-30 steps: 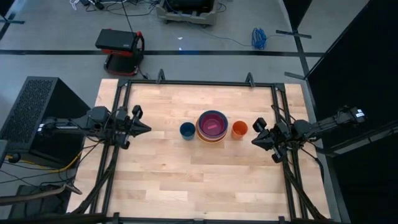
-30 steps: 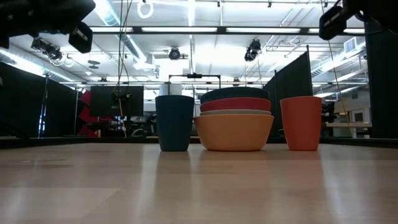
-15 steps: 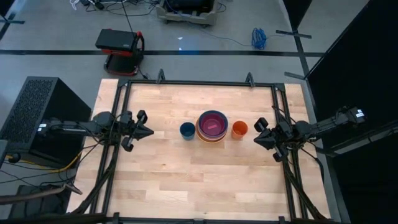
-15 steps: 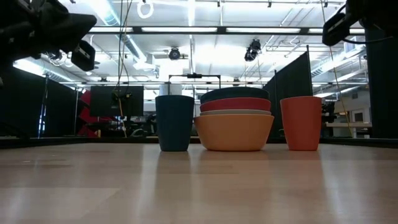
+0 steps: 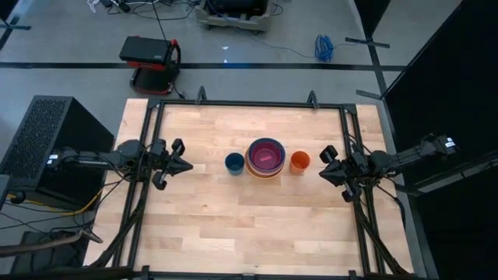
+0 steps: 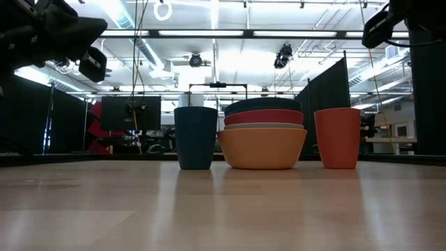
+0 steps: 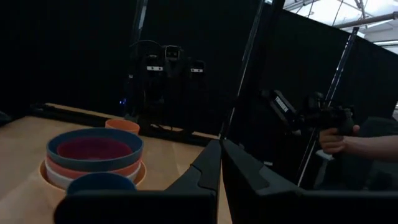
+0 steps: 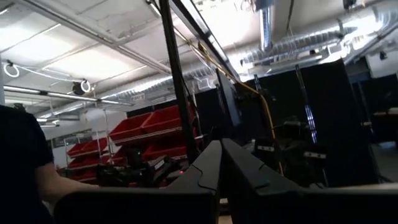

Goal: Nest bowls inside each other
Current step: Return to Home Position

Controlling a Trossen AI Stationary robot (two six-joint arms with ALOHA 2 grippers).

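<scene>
Five bowls (image 5: 265, 158) sit nested on the counter (image 5: 233, 225) seen from above, with my left hand (image 5: 185, 165) and right hand (image 5: 322, 173) off to each side. Low down, the bowls sit level. Wrist views: both hands pinched closed, empty. I should pull away slowly.

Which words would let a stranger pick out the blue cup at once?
On the wooden table, find the stack of bowls near the middle. The blue cup stands beside it, on the side facing the left gripper. It is dark blue and narrow, unlike the wide bowls, and the orange cup stands on the stack's other side.
</scene>
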